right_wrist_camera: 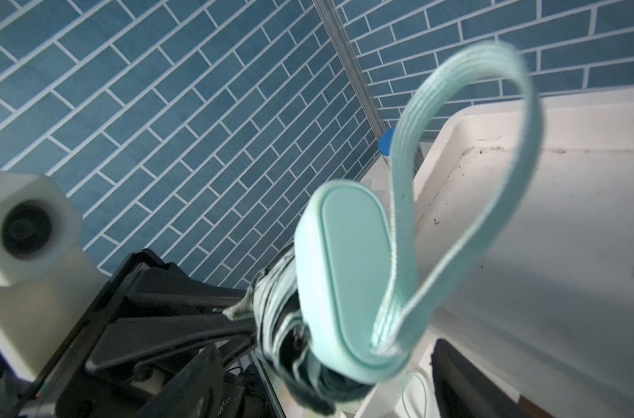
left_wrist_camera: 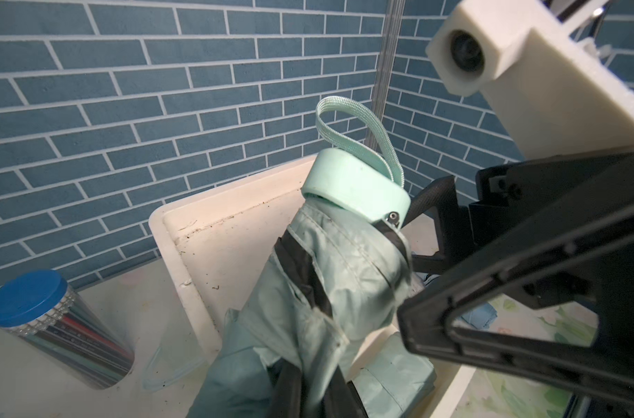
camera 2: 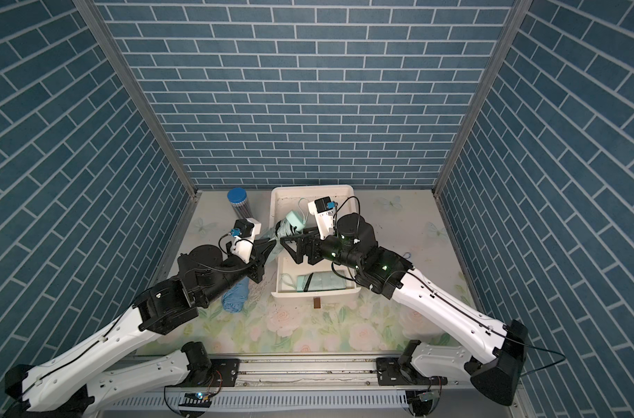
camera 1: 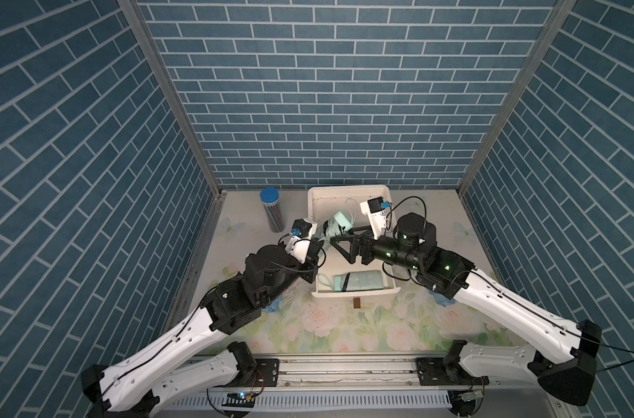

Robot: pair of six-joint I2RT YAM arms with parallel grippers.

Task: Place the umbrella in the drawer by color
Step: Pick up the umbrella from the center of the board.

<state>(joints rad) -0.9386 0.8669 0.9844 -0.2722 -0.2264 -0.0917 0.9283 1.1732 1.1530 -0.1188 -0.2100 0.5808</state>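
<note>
Top views both show two mint umbrellas [camera 1: 344,221] [camera 1: 362,281]: left tool [camera 1: 318,243] pinches one, right tool [camera 1: 340,234] spread.

Above the open drawer [camera 1: 355,292] the way is crowded: left gripper [camera 1: 319,239], right gripper [camera 1: 342,236] and a tilted mint umbrella [camera 1: 332,225] meet there. A folded umbrella [camera 1: 360,281] fills its front; the table [camera 1: 344,327] before it lies free, with a blue-lidded canister [camera 1: 272,211] at back left.
</note>
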